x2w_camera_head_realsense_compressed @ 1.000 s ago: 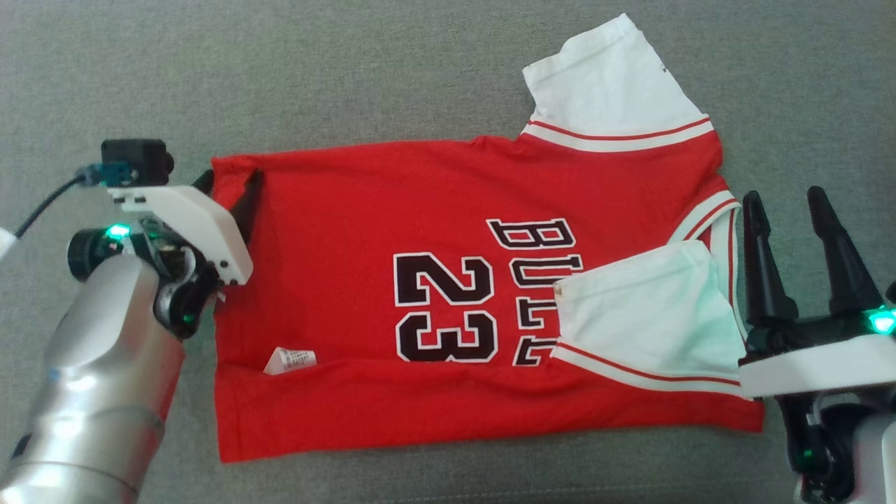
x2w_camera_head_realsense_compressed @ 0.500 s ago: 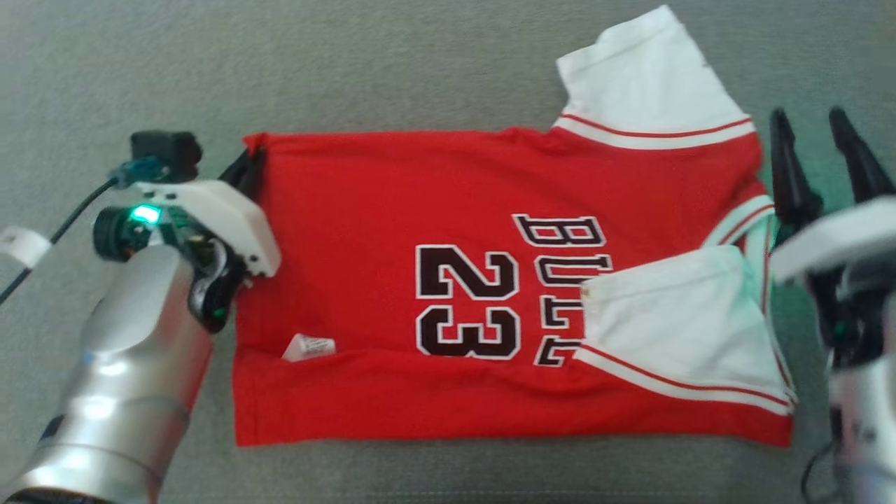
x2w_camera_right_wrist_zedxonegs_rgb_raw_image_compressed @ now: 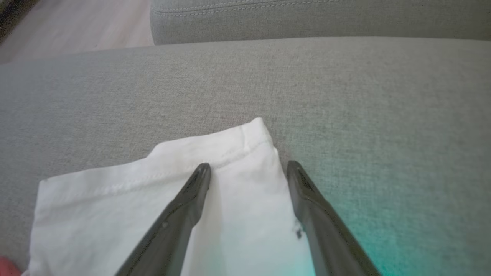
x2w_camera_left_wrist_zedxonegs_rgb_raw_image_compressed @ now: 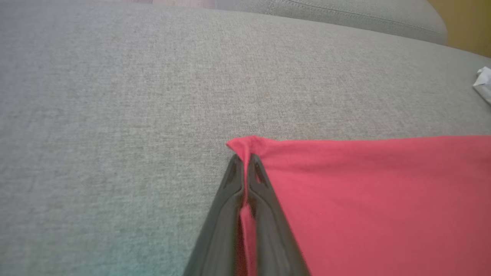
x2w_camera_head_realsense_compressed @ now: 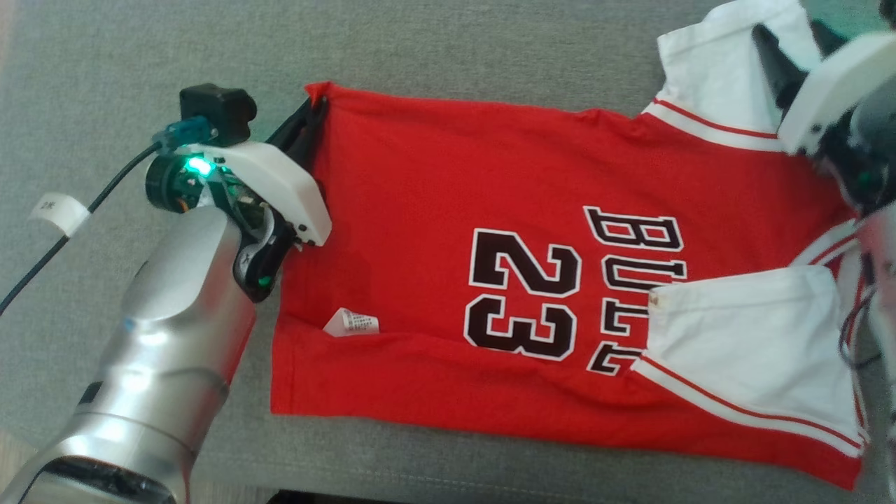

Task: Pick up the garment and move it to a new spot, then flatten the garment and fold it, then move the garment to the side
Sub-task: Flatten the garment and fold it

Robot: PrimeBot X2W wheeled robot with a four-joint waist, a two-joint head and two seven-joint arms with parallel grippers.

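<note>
From the head view, a red basketball jersey (x2w_camera_head_realsense_compressed: 434, 231) with white sleeves and a black "23" lies spread flat on the grey woven couch cushion (x2w_camera_head_realsense_compressed: 455, 49), its hem toward the robot's left and its shoulders toward the right. The near white sleeve (x2w_camera_head_realsense_compressed: 749, 336) is folded in over the chest lettering, and a small white care label (x2w_camera_head_realsense_compressed: 352, 323) pokes out beside a fold line that runs along the near part of the body. The left gripper (x2w_camera_head_realsense_compressed: 311, 115), on a silver forearm (x2w_camera_head_realsense_compressed: 175, 336), sits at the far hem corner with its dark fingers pressed together on the red cloth. The right gripper (x2w_camera_head_realsense_compressed: 794, 42) hangs over the far white sleeve (x2w_camera_head_realsense_compressed: 707, 70) at the upper right, fingers apart. A black cable with a white paper tag (x2w_camera_head_realsense_compressed: 59, 212) trails off to the left. In the left wrist view, the left gripper (x2w_camera_left_wrist_zedxonegs_rgb_raw_image_compressed: 242, 168) pinches the jersey (x2w_camera_left_wrist_zedxonegs_rgb_raw_image_compressed: 376, 199) right at its corner, a ridge of red fabric caught between the closed fingers and a small peak bunched just beyond the tips, with bare cushion (x2w_camera_left_wrist_zedxonegs_rgb_raw_image_compressed: 115, 96) to the left and beyond it. In the right wrist view, the right gripper (x2w_camera_right_wrist_zedxonegs_rgb_raw_image_compressed: 248, 166) stands spread wide over the corner of the far white sleeve (x2w_camera_right_wrist_zedxonegs_rgb_raw_image_compressed: 115, 199): one finger lies above the cloth, the other at the sleeve's edge. Whether either tip touches cannot be told. Beyond the cushion (x2w_camera_right_wrist_zedxonegs_rgb_raw_image_compressed: 345, 96), a strip of pale wooden floor (x2w_camera_right_wrist_zedxonegs_rgb_raw_image_compressed: 76, 27) shows at the upper left.
</note>
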